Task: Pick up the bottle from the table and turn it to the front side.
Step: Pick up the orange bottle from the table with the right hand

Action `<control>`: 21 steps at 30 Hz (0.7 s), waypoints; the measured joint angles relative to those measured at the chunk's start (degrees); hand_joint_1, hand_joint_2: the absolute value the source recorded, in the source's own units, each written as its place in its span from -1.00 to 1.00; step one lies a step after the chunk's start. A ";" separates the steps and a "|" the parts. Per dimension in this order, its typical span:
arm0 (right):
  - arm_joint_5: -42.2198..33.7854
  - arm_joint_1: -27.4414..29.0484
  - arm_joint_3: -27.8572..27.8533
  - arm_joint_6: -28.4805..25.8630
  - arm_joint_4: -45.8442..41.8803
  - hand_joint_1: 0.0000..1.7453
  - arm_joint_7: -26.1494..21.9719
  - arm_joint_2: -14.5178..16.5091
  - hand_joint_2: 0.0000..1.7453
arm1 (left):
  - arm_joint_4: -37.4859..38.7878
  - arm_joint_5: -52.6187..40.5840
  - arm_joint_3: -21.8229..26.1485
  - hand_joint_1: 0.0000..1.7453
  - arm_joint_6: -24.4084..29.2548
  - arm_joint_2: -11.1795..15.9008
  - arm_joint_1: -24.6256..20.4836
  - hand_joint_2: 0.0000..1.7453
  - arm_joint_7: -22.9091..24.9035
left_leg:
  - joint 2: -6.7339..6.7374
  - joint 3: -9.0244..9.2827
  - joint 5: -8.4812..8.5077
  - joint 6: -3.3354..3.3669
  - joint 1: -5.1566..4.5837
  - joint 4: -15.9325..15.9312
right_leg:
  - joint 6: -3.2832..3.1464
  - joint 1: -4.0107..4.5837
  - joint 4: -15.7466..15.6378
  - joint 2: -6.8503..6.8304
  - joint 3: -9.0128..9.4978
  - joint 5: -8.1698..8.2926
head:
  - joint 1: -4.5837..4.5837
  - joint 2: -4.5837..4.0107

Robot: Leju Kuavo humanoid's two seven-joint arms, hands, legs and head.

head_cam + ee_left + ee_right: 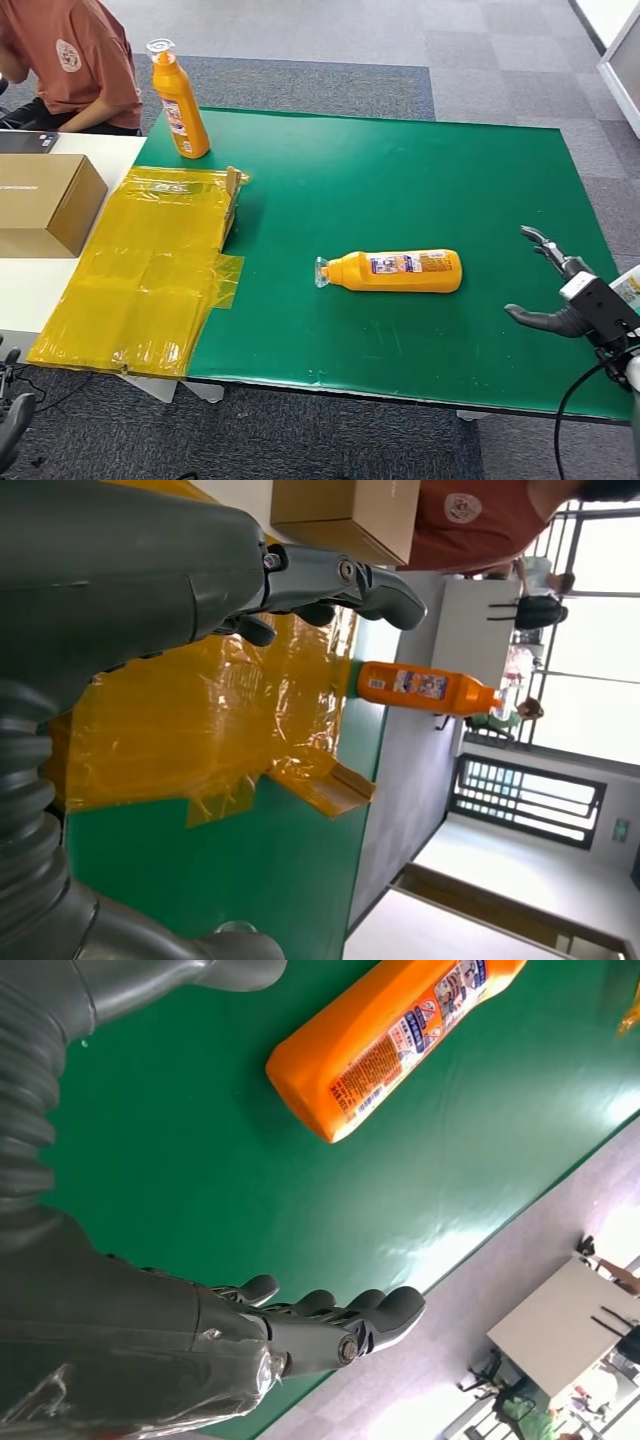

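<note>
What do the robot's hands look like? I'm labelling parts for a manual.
The right hand has dark grey fingers, a pale block at the wrist and a black cable looping below. Close up, the left hand shows a grey ribbed cover, smooth grey shell and small screws in its fingers.

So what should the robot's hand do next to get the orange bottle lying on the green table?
Probably reach the right hand leftward toward the orange plastic bottle lying on its side on the green table mat. That hand hovers open, holding nothing, apart from the bottle's flat base end, which faces it. The bottle is not yet touched.
</note>
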 joint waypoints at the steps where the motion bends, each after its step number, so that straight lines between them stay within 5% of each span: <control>1: 0.03 0.01 0.00 -0.02 0.01 -1.00 0.01 0.01 1.00 | 0.00 -0.01 0.00 -1.00 -0.04 0.02 -0.01 1.00 0.00 | 0.00 0.00 0.00 0.00 0.00 0.00 | 0.00 0.00 0.00 0.00 0.00 0.00 | 0.00 0.00; 12: 2.00 0.08 0.05 -1.06 0.04 -1.00 0.55 0.07 1.00 | 0.00 -0.17 -0.11 -1.00 -0.07 0.06 -0.02 1.00 0.00 | 0.00 0.00 -0.01 0.00 0.00 0.00 | 0.00 0.00 0.00 0.00 0.00 -0.01 | 0.01 0.00; 21: 17.21 -3.09 3.61 -9.19 1.11 -1.00 6.41 1.40 1.00 | -0.01 -1.39 -1.59 -1.00 0.52 0.02 -0.01 1.00 0.67 | 0.01 -0.01 0.02 -0.02 0.01 0.00 | -0.03 0.00 0.00 0.01 0.00 0.03 | -0.01 0.00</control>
